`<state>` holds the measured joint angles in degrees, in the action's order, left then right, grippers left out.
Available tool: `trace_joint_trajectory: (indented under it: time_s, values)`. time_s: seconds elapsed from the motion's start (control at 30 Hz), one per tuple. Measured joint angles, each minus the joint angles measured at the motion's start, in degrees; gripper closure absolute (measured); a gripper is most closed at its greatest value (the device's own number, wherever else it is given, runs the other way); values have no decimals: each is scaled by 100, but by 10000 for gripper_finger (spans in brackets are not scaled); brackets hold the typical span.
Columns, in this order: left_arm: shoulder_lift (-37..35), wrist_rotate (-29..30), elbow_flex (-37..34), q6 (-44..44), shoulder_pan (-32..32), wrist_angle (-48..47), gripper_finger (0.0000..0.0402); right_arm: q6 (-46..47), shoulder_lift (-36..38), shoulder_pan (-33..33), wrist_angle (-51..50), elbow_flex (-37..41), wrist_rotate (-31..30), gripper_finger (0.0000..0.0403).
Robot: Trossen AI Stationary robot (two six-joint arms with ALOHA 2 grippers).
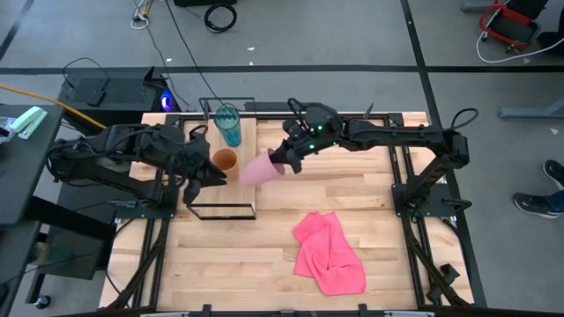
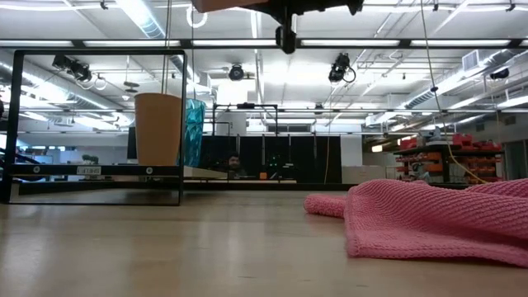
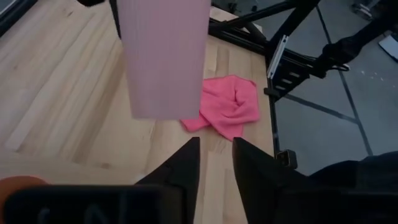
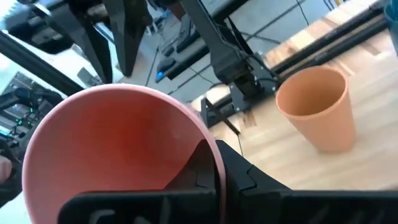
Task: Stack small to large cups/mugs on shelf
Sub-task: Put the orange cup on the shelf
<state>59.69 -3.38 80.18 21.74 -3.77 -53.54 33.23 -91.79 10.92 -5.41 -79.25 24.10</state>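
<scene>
Three handleless cups are showing: one tall translucent teal cup (image 1: 228,125), one medium orange cup (image 1: 226,159) at its six o'clock, one pink cup (image 1: 260,169). One crumpled pink cloth (image 1: 328,253) is lying, one light-wood shelf board (image 1: 227,176), two dark arms.

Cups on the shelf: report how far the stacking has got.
Done: teal cup and orange cup stand apart on the shelf, unstacked. In hand: right gripper holds the pink cup tilted beside them; left gripper slightly parted, empty. Left: all nesting.
</scene>
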Motion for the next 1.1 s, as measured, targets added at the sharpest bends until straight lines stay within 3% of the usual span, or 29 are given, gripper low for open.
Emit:
trace_joint_trajectory:
  time_s: [0.5,1.1]
  values:
    - [626,-59,-4,-194,3,209,195,-69,-142,-129,65,-27,-147,403]
    - [1160,-229,4,-181,199,517,173,-315,-146,-195,-219,-16,-224,402]
